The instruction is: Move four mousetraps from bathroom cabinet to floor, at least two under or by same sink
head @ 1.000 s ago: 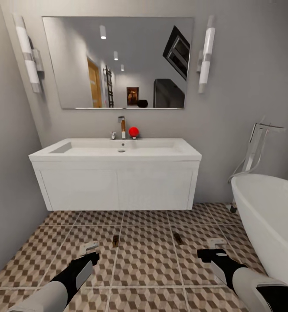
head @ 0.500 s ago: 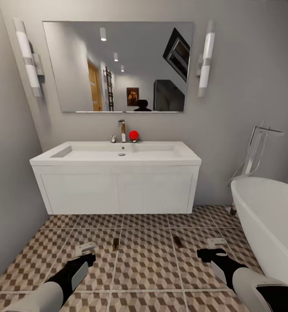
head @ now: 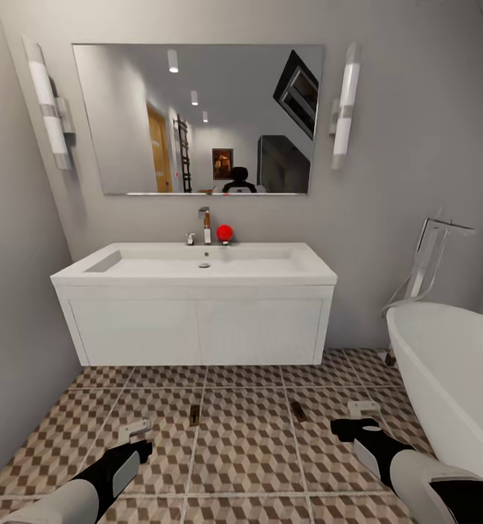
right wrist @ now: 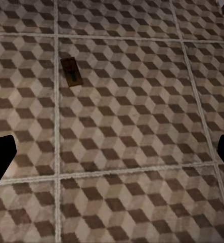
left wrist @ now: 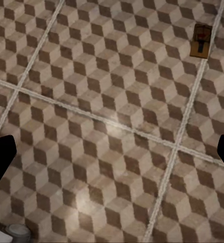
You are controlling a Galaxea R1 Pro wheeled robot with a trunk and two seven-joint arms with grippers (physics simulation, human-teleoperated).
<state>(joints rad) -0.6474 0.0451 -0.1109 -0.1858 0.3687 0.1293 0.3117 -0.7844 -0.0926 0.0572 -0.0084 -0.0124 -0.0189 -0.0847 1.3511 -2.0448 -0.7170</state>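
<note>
Two mousetraps lie on the bathroom floor [head: 245, 447] in front of the bathroom sink [head: 161, 268]: one [head: 194, 415] on a grout line, the other [head: 298, 410] further right. My left gripper [head: 136, 431] hovers low over the tiles, open and empty, left of the first trap, which the left wrist view shows as a mousetrap [left wrist: 201, 41]. My right gripper [head: 363, 411], also open and empty, hangs right of the second trap. The right wrist view has that mousetrap [right wrist: 71, 71] beyond the spread fingers [right wrist: 0, 157]. The cabinet is in view.
A white vanity unit [head: 198, 320] carries the sink, with a chrome tap [head: 204, 222] and a red ball [head: 225, 232] behind it. A white bathtub [head: 452, 371] stands close on the right, a grey wall [head: 16, 327] on the left. A mirror [head: 198, 116] hangs above.
The camera has shifted, so the sink sits lower in the picture. My left gripper has drawn back toward me and to the left. The right arm and both traps stay put.
</note>
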